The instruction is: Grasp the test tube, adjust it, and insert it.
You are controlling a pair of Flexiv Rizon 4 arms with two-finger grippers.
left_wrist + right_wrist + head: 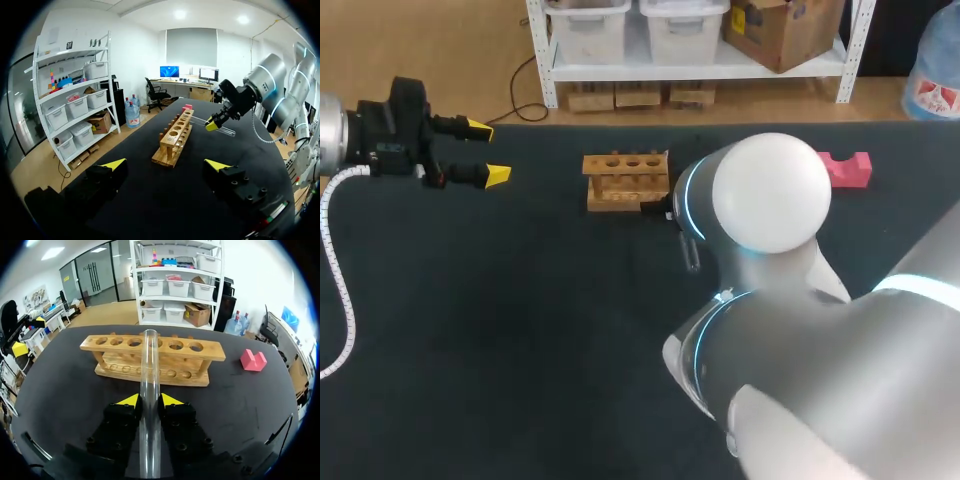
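gripping tube from both sides: right end effector, tube pointing toward rack, above tabletop. left end effector wide open, empty, well apart from rack.

**Clearance round the rack**

Wooden rack far-middle of table; holes uncovered on top. Open surface to its left, up to the left gripper, and across the near left. Right arm blocks the rack's right end, test tube held toward it, seemingly just short. Pink block far right, well apart.
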